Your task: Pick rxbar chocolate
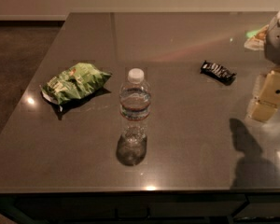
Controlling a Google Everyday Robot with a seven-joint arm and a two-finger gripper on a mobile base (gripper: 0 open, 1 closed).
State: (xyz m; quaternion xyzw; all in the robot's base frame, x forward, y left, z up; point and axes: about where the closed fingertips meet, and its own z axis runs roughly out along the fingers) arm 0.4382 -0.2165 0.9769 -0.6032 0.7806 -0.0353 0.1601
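1. In the camera view we count one broad, glossy, dark grey table (186, 167). Four loose things lie or stand on it: one bar, one bottle, one bag and one pale, green-tinged packet partly hidden behind the arm at the far right.
2. The single rxbar chocolate (217, 72) is a small, flat, rectangular bar in a glossy black wrapper with white lettering that is too small for us to read. It lies flat on the right half of the table, towards the far side. It is turned at a slant, with its left end farther from us than its right.
3. One clear plastic water bottle (135, 106) with a white cap stands upright near the middle of the table. It is well apart from the bar, to the bar's left and nearer to us.
4. One crumpled green chip bag (74, 82) lies on the left part of the table, near the bottle and not touching it.
5. One cream-coloured pincer (267, 101) hangs at the right edge of the view, to the right of the bar and apart from it. It is released.
6. One rounded pale grey arm (279, 34) shows above the pincer, and one dark shadow (245, 148) falls on the table at the front right.
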